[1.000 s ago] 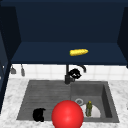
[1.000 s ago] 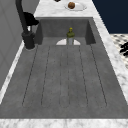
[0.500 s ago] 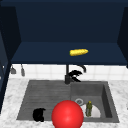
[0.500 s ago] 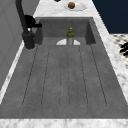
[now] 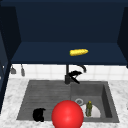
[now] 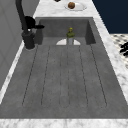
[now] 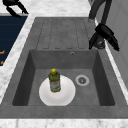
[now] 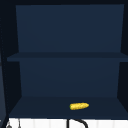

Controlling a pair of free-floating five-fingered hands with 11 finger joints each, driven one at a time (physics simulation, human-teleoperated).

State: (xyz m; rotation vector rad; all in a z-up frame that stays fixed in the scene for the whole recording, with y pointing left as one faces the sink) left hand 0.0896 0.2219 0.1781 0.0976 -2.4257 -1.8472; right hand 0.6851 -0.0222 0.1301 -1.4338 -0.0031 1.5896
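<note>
My left hand [image 5: 38, 115] hovers at the front edge of the sink's ribbed drainboard [image 5: 45, 95], fingers loosely spread and holding nothing; it also shows over the counter edge as a hand [image 6: 124, 48] and a hand [image 7: 12, 6]. A black shape that I take for my right hand [image 5: 74, 74] sits at the faucet's lever [image 7: 106, 35], beside the black faucet [image 6: 25, 25]. A green bottle [image 7: 54, 80] stands upright on a white plate [image 7: 67, 96] in the basin. A red ball [image 5: 67, 115] fills the front middle. A yellow corn cob [image 8: 79, 106] lies on the cabinet's bottom shelf.
The drain [image 7: 82, 80] lies behind the plate in the basin. On the far counter a second plate [image 6: 79, 7] carries a brown round thing [image 6: 71, 5]. Utensils [image 5: 22, 71] hang on the tiled wall at the left. Marble counter surrounds the sink.
</note>
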